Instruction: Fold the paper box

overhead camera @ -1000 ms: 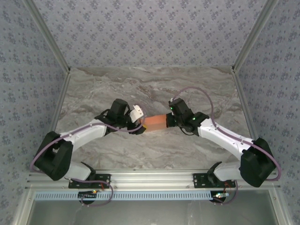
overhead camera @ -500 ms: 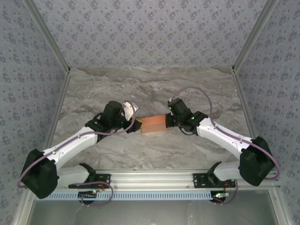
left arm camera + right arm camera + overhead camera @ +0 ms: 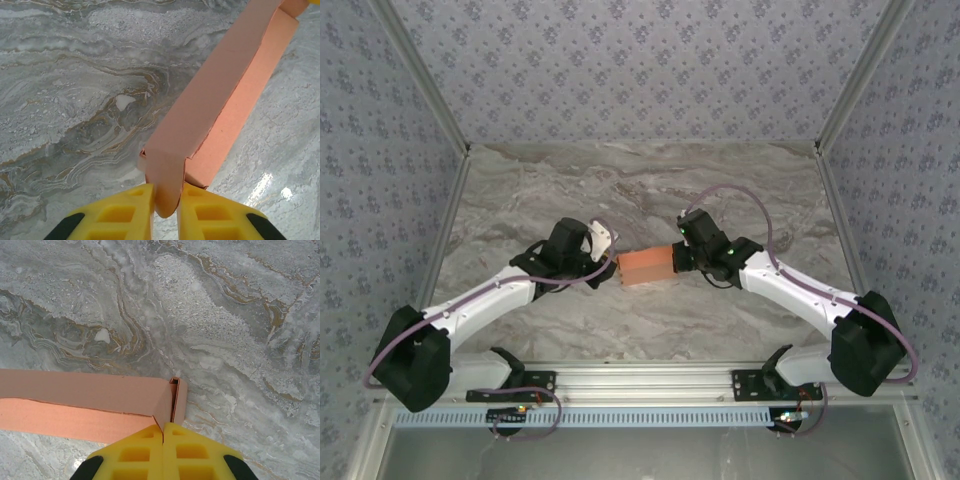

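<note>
Both arms extended forward, converging toward each other. Left gripper closing on a flap of the paper box. Right gripper fingers pressed together at its corner.

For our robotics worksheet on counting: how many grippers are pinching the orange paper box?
1. The left gripper is still closing on a flap at the left end of the paper box; the right gripper pinches its right end. Both arms are fully visible from above.

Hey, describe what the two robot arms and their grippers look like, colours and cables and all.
Both the left arm and the right arm have white links joined by bulky black joint housings. A thin lilac cable loops loosely along each. The fingers are bright yellow plastic with rectangular recessed pockets, and black patches sit at their outer edges.
</note>
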